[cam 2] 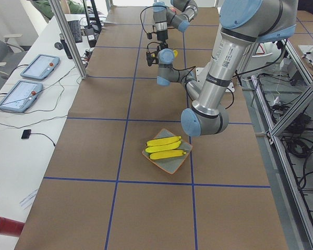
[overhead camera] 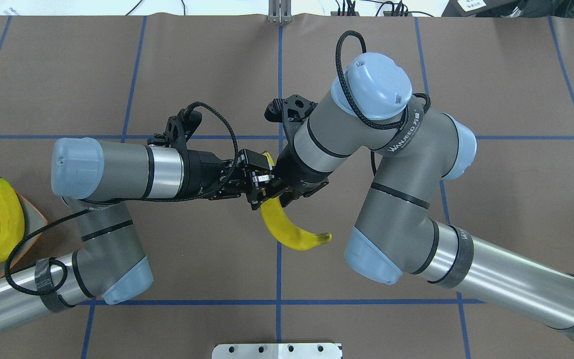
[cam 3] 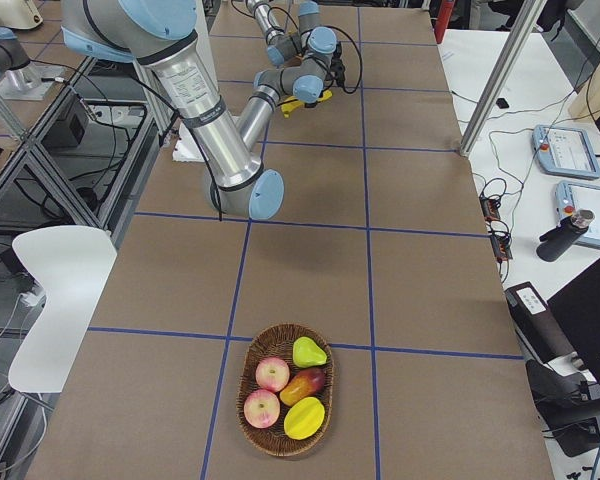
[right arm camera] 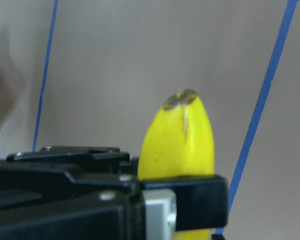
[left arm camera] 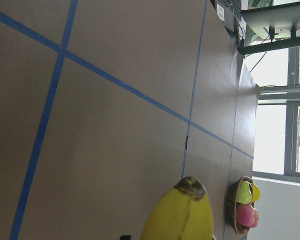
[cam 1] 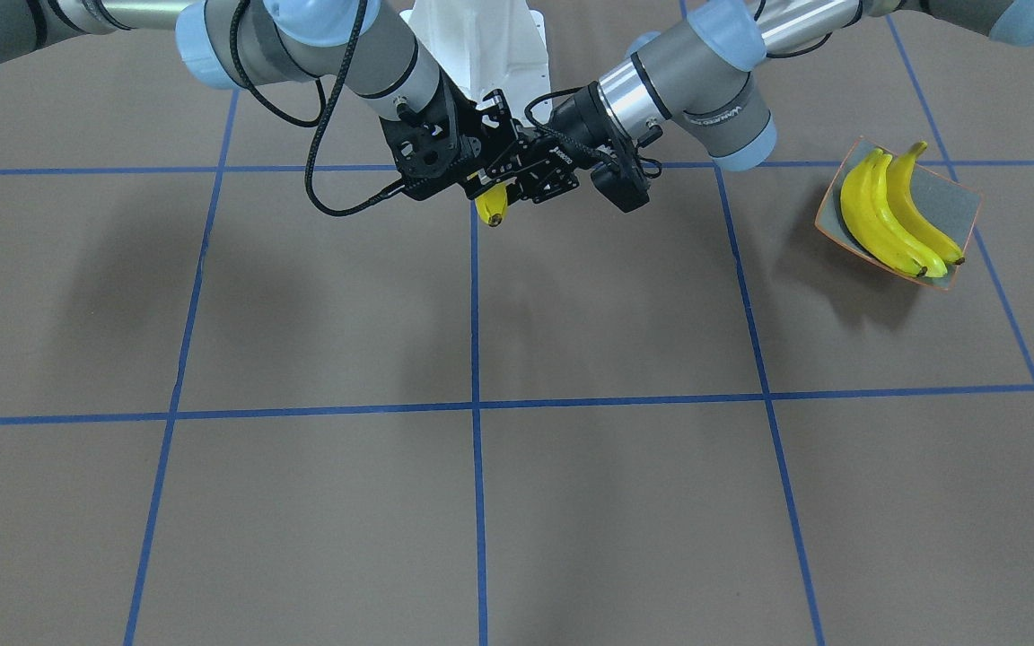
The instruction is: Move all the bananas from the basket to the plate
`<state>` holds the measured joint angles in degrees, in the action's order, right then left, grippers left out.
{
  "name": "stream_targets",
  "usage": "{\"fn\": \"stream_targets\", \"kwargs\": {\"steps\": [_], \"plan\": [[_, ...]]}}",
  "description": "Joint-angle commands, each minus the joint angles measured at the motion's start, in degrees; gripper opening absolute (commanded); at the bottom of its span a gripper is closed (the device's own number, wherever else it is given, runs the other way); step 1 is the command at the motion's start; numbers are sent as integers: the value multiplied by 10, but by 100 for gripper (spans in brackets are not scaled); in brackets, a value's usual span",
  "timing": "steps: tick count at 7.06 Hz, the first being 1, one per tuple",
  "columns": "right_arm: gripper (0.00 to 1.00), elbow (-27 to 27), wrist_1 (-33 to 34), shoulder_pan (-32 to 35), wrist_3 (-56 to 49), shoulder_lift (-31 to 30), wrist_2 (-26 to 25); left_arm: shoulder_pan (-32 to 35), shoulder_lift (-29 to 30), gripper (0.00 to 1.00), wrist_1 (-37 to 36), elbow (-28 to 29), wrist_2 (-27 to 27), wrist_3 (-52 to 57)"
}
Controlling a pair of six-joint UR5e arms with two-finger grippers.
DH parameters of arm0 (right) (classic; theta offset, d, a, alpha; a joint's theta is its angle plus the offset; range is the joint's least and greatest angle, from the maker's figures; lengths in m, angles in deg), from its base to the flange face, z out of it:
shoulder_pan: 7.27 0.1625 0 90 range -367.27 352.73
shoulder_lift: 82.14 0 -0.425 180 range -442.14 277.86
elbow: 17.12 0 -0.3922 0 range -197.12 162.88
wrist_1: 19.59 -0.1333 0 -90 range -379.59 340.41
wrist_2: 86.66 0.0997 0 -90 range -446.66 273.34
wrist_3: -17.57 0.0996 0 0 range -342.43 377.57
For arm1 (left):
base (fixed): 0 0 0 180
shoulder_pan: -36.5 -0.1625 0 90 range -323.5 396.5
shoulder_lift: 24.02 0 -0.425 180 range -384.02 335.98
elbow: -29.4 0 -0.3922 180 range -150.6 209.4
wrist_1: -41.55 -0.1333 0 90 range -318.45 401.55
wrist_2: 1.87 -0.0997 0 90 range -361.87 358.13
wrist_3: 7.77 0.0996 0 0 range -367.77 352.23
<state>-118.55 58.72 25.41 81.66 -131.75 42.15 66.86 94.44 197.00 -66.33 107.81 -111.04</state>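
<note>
- A strap [overhead camera: 405, 133] on the right arm reads "WANJEED".
- One banana [overhead camera: 292, 230] is held above mid-table, at the point where the right gripper [overhead camera: 278, 192] and left gripper [overhead camera: 253, 185] meet.
- Right jaws: opening around the banana.
- Left jaws: at the same banana; they grip it.
- Three bananas [cam 1: 889, 215] lie side by side in the plate [cam 1: 966, 205], well apart from both grippers.

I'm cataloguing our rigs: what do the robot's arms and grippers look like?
The left arm and right arm are grey tubes with pale blue joint caps and silver wrist sections. The left gripper and right gripper are black, with open-frame jaws. A black braided cable loops off each wrist. A dark strap on the right arm reads WANJEED.
</note>
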Motion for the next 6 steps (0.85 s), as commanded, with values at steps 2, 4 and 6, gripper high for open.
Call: {"fn": "stream_targets", "kwargs": {"steps": [2,4,6], "plan": [[99,-1,-9,0,29,0,4,0,-1,0,-1,-1,10,0],[99,-19,-9,4,38,-5,23,5,-1,0,-1,0,11,0],[99,-69,-10,30,40,-52,69,40,-1,0,-22,1,57,0]]}}
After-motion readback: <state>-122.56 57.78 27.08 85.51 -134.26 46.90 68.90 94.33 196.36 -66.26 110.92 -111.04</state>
